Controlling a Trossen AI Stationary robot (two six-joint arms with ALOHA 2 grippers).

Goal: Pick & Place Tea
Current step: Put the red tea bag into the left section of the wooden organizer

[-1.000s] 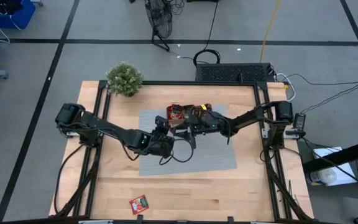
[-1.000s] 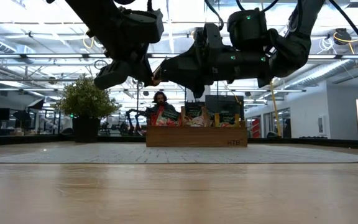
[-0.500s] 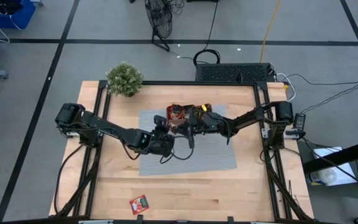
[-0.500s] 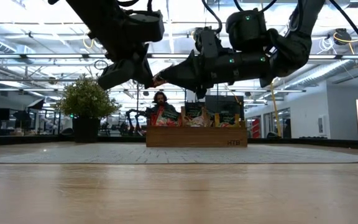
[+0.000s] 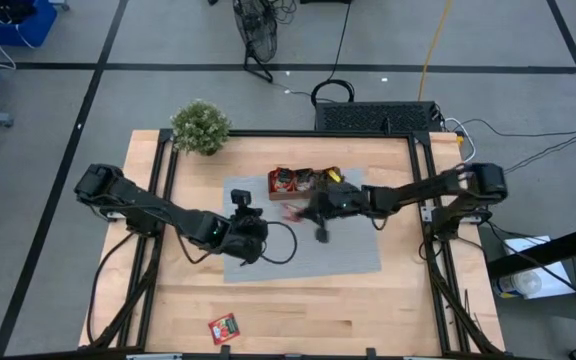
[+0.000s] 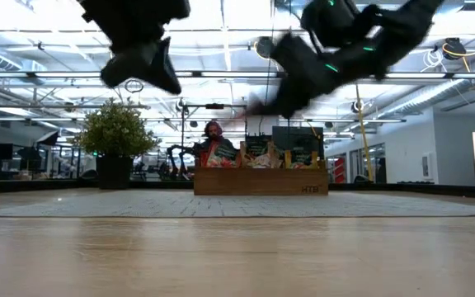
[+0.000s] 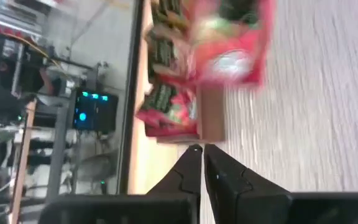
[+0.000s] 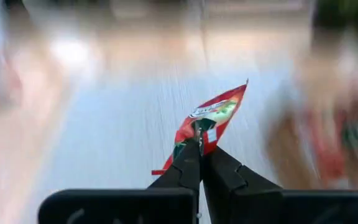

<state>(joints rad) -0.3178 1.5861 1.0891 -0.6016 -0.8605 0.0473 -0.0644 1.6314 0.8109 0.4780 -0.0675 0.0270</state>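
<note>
Right gripper (image 8: 200, 151): raised over the grey mat in front of the brown three-compartment wooden tray (image 5: 305, 181), fingers pinched tight on one red square tea-bag packet (image 8: 209, 118) dangling from the tips. Left gripper (image 7: 202, 151): lifted above the mat farther out from the tray, on its left-arm side, fingers pressed together with nothing between them. More red and green tea packets (image 6: 258, 155): standing upright inside the tray. One further red packet (image 5: 223, 328): flat on the bare wooden tabletop, well apart from the tray, near the table's front edge.
</note>
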